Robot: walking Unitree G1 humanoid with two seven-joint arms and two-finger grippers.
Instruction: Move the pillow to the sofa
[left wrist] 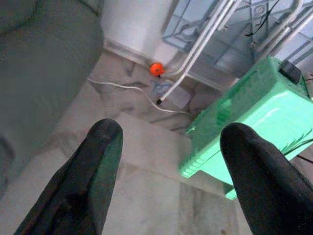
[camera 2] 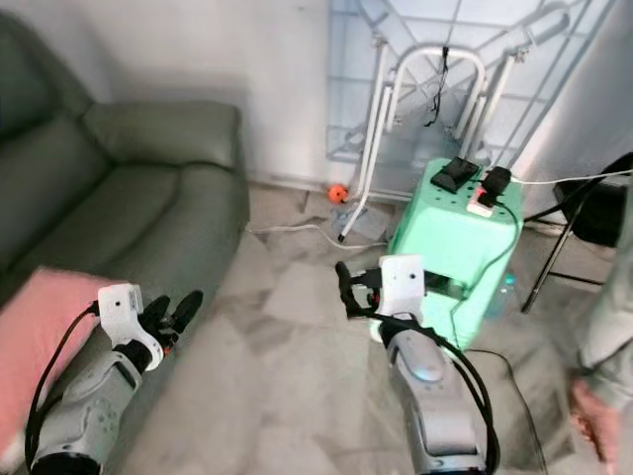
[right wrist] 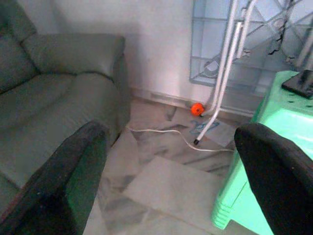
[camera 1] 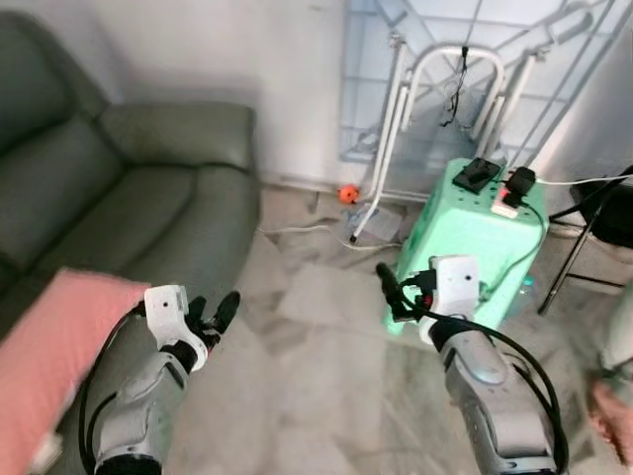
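On the sofa (camera 1: 148, 208) lies the pink pillow (camera 1: 49, 346); left gripper (camera 1: 213, 317) and right gripper (camera 1: 396, 292) gape wide, empty.

Pink pillow (camera 1: 54, 341): soft, plain, blurred, cut off by near-left edge of picture. Lying on near end of sofa seat, tilted, far corner pointing right toward seat's front edge. Resting, not held, just left of left arm.

Grey-green sofa (camera 1: 129, 203): smooth, leather-like, along left side of scene. Back cushions at far left, seat cushions running near to far, broad padded arm at far end by white wall. Front edge meeting marble floor.
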